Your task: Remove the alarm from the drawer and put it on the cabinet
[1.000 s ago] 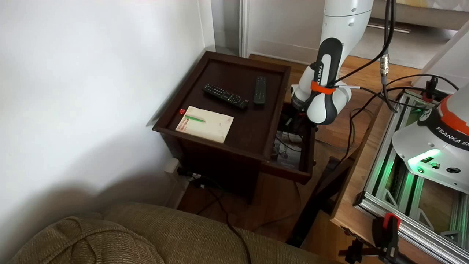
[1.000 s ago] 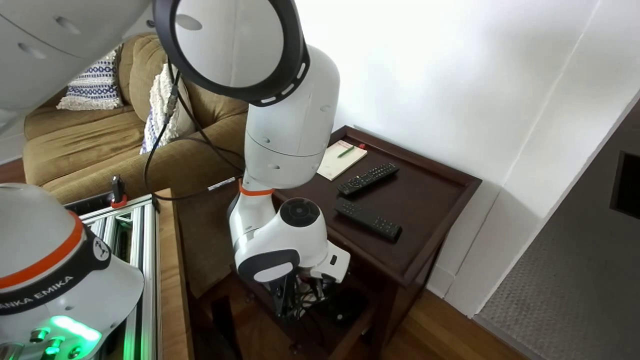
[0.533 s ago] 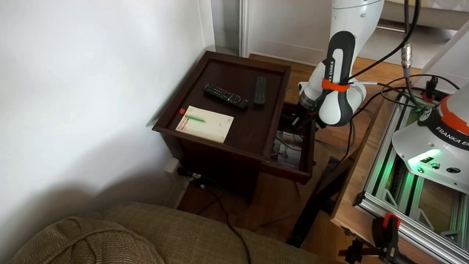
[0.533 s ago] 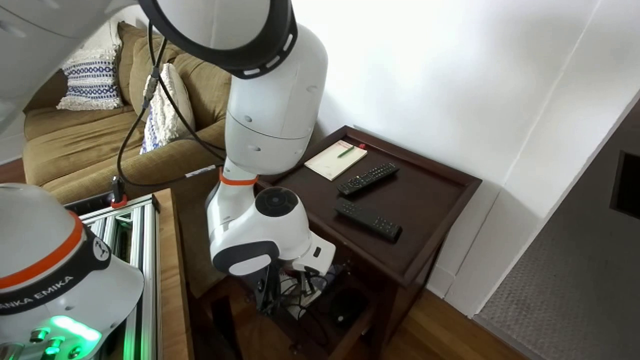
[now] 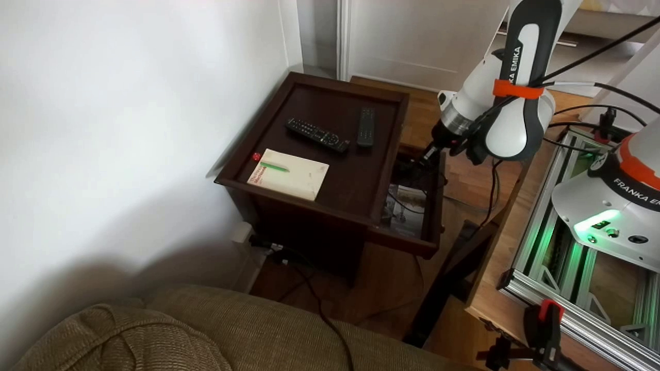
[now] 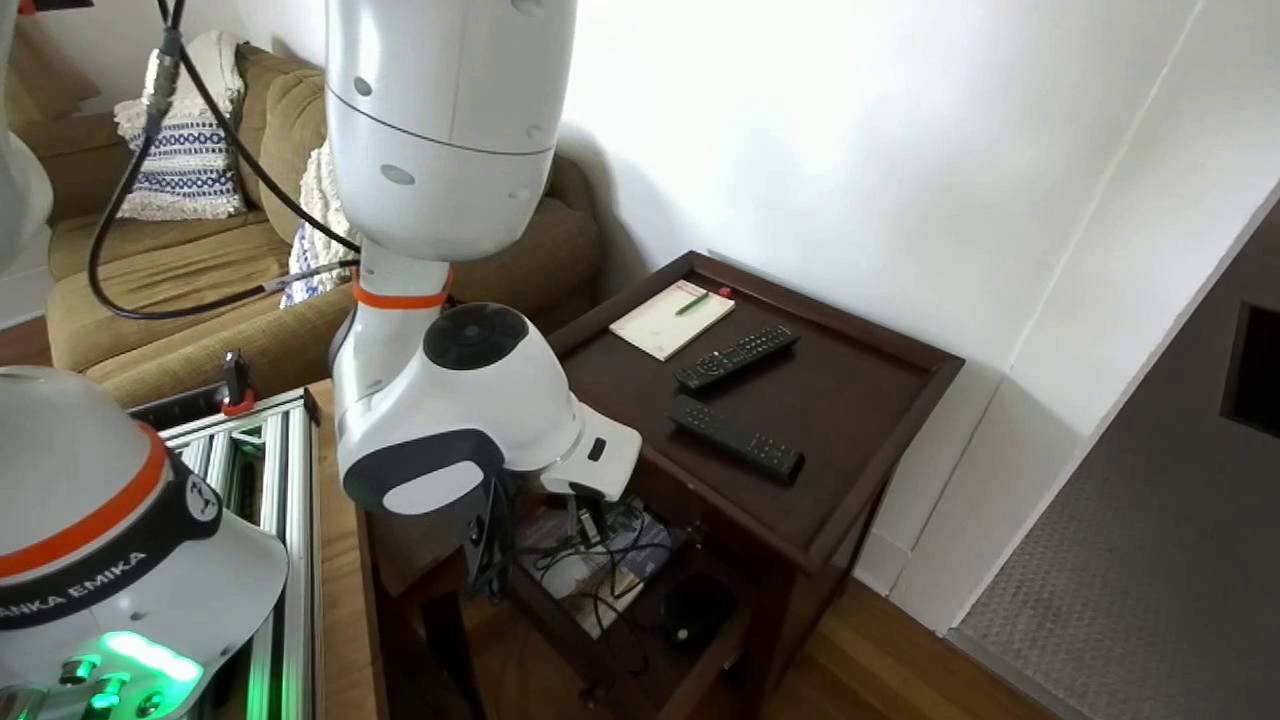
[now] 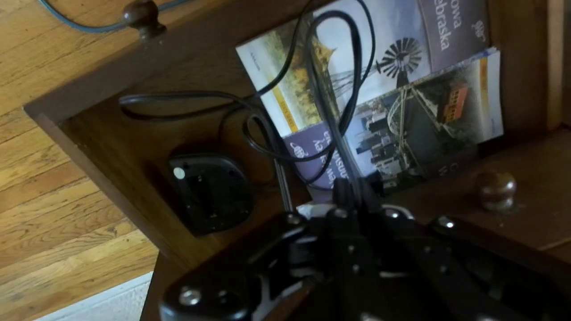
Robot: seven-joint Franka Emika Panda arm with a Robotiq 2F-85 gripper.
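Gripper (image 7: 357, 189) over the drawer (image 5: 402, 246), fingertips brought together on the black cord (image 7: 332, 122), which runs in between them in the wrist view. Compared with half a second ago: in an exterior view my arm (image 5: 528, 62) has drawn toward the upper right of the frame; in an exterior view the white wrist (image 6: 480, 400) has gone up and left, baring more of the travel booklets (image 7: 397, 22) and the loops of cord lying across them. Alarm (image 7: 214, 191) looks unmoved: same spot on the drawer floor, low in the frame and a little right of centre in an exterior view. On the cabinet (image 5: 356, 180), the two remotes (image 6: 737, 357) and the pale booklet (image 6: 665, 325) match the earlier frame. Relative to the fingertips: in the wrist view the alarm sits to their left, roughly level with them in the frame, well apart; in an exterior view it is below and right of the gripper. Orientation, wrist view: straight edge on the left, running from upper left steeply down and slightly right; rounded edge toward the right of the frame; small pale disc (image 7: 179, 173) at its upper left corner. Long axis hard to call, outline nearly as broad as long; which way the face points I cannot tell.
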